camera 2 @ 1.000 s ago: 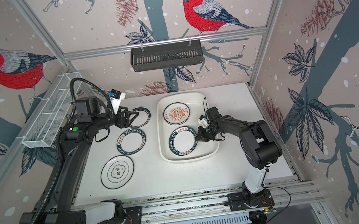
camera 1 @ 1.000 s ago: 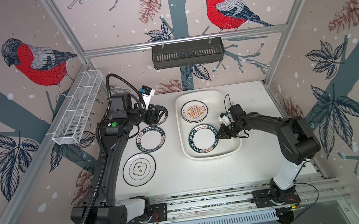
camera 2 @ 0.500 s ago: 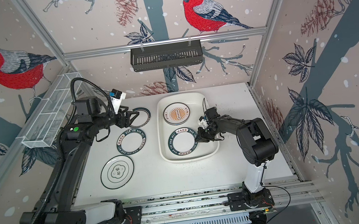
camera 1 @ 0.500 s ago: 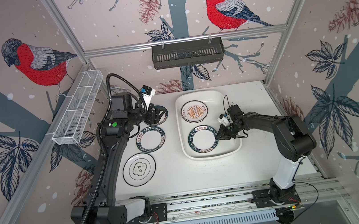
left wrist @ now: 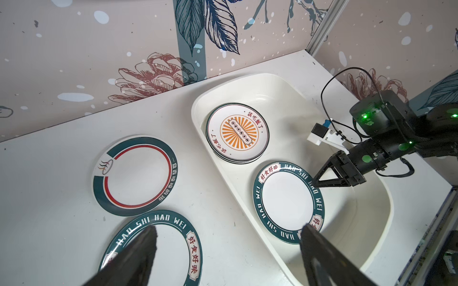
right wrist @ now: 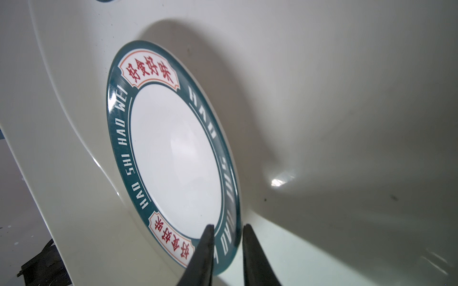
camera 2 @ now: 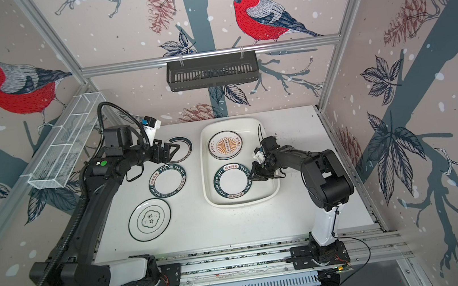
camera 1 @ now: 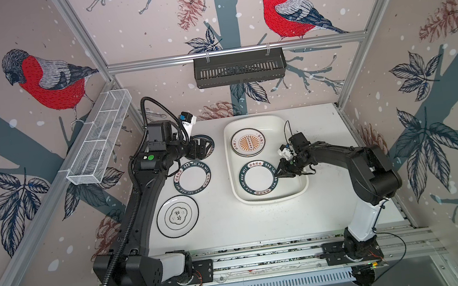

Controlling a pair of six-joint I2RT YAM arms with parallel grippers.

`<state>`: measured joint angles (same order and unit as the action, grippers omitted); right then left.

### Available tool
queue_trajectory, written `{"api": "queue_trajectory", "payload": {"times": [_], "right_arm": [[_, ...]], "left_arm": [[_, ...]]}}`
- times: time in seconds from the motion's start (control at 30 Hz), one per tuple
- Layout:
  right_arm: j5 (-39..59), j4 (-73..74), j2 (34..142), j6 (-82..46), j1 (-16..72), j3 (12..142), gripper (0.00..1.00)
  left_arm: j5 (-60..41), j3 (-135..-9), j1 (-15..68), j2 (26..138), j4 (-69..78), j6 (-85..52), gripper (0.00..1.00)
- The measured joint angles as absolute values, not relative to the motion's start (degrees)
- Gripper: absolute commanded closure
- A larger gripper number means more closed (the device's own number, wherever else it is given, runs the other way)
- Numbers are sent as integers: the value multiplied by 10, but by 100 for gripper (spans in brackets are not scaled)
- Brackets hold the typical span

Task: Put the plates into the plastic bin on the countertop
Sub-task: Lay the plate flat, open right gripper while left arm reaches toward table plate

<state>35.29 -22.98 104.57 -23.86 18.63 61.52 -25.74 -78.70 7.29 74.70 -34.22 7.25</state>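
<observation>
Green-lettered plate lies flat in the plastic bin, at the bin's 6 o'clock end in both top views. Sunburst stack sits at the 12 o'clock end.

Your right gripper straddles the lettered plate's 3 o'clock rim. Jaws are parted by a narrow gap, with bin floor showing beside the rim: loose, not clenched.

Out on the countertop, reading from the bin:
- second lettered plate at 9 o'clock
- clover plate at 8
- red-ringed plate at 10

Your left gripper hangs over the red-ringed plate, jaws spread wide, gripping nothing.
</observation>
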Motion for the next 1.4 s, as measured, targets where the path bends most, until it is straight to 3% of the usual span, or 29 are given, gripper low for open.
{"api": "queue_trajectory", "payload": {"times": [0.3,0.47,0.67,0.93,1.17,1.4], "right_arm": [[306,-262,1014,-235,187,649,67],[270,-291,979,-225,187,673,66],[235,-279,872,-233,204,679,68],[239,-134,687,-281,243,531,68],[236,-103,577,-284,242,448,68],[223,-97,510,-297,234,387,68]], "left_arm": [[-194,-751,73,745,-294,13,3],[-136,-717,73,744,-271,-9,3],[-135,-626,48,728,-242,-11,5],[-150,-598,30,755,-224,-18,5],[-166,-594,16,797,-221,-21,7],[-174,-683,8,880,-237,-30,10]]}}
